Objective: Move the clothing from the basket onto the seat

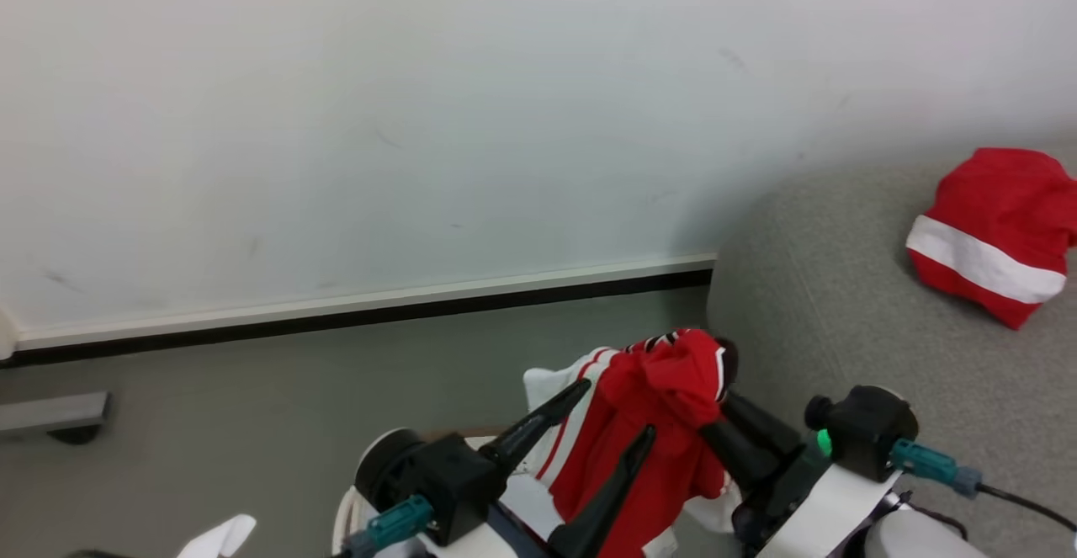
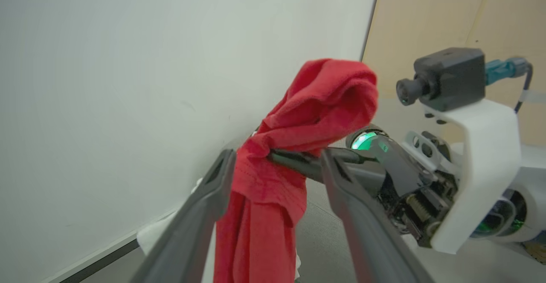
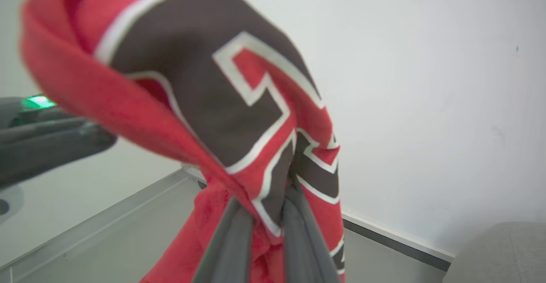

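Note:
The clothing (image 1: 665, 406), bright red with white stripes and a black-and-white number patch (image 3: 239, 91), hangs bunched in the air just left of the seat (image 1: 841, 305). My right gripper (image 3: 266, 208) is shut on its upper folds, reaching in from the right (image 1: 722, 394). My left gripper (image 1: 614, 409) stands open, its two fingers either side of the hanging cloth (image 2: 260, 189) without pinching it. A second red garment with a white stripe (image 1: 993, 234) lies on the seat at the far right. The basket is hidden beneath my arms.
A pale wall (image 1: 421, 120) with a dark-edged baseboard (image 1: 379, 310) runs behind, close to the cloth. Grey floor (image 1: 252, 406) spreads to the left. A grey foot of some furniture (image 1: 55, 415) sits at the far left. The seat's rounded corner (image 3: 495, 249) lies low on the right.

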